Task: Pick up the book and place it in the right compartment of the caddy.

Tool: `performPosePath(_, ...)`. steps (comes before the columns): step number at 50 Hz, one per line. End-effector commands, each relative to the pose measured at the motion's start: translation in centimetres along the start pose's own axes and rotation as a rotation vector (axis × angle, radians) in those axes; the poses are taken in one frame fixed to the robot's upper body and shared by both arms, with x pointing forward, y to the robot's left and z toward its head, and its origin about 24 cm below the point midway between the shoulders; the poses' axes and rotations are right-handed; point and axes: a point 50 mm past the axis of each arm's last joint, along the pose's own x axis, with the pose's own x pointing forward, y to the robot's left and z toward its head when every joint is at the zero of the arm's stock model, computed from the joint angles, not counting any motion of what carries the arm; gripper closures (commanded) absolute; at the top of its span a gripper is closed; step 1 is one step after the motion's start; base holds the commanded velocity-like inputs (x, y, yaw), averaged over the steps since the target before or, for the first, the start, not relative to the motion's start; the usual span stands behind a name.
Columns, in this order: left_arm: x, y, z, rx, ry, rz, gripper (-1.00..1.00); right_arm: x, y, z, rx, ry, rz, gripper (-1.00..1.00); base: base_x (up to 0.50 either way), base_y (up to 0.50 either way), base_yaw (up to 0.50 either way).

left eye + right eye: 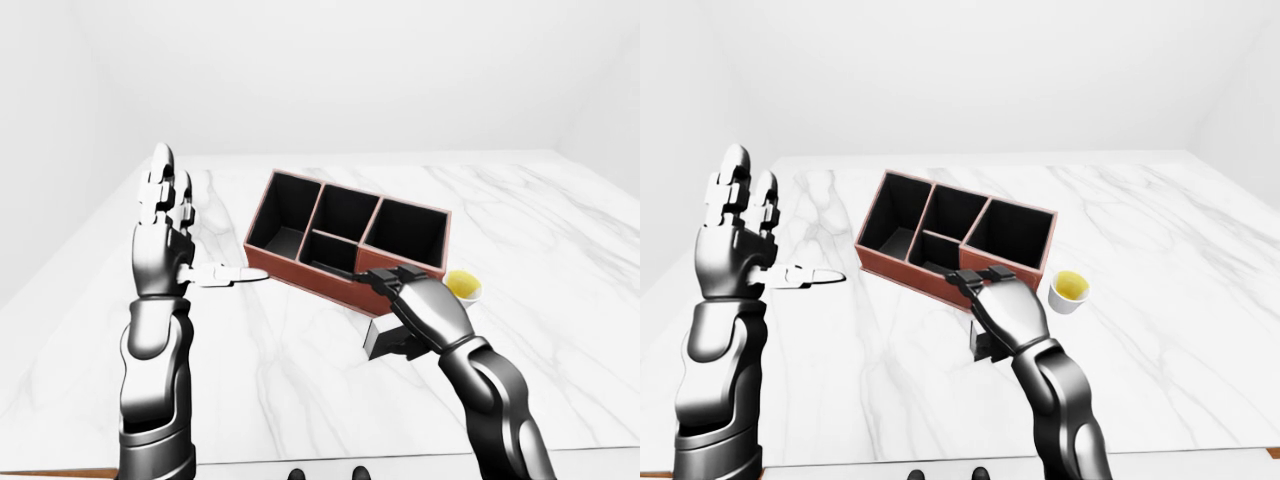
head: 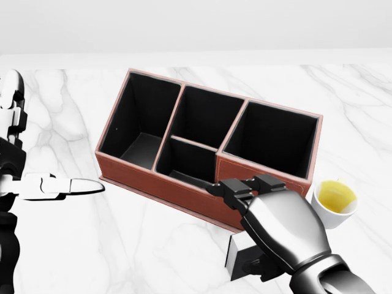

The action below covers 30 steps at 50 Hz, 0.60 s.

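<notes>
A red-brown caddy (image 2: pixel 160 185) with black-lined compartments sits on the white marble table (image 2: pixel 110 245), slightly turned, filling the middle of the head view; it has one compartment at the left, a split pair in the middle and a larger compartment at the right, and all of them look bare inside. The book (image 2: pixel 237 257), a dark volume with a pale edge, lies on the marble at the lower right of the head view, just below the caddy's near wall. The right hand (image 2: pixel 278 229) lies over it, palm down, hiding most of the cover; its fingers (image 2: pixel 236 187) are curled, their tips at the lower edge of the caddy's wall, and dark parts of the hand show beside the book's pale edge, but whether the hand truly grips the book cannot be told. The left hand (image 1: pixel 735 245) is raised at the left of the right-eye view, fingers upright and spread, thumb pointing toward the caddy, holding nothing. A small white cup (image 2: pixel 334 202) with yellow contents stands just right of the caddy's right end.
</notes>
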Motion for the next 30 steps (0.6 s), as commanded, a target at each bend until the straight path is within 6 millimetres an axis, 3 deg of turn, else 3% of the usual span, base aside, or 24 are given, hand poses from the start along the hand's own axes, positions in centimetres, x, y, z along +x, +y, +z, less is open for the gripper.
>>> performPosePath(1, -0.2, -0.1, -0.3, -0.005, 0.016, -0.001, -1.0, 0.2, 0.7, -0.7, -0.083, 0.058, 0.019, -0.41, 0.0, 0.0, 0.0)
performPosePath(30, -0.4, 0.0, -0.6, -0.01, 0.03, 0.0, -1.0, -0.1, 3.2, -0.8, -0.131, 0.088, 0.114, -0.41, 0.0, 0.0, 0.0)
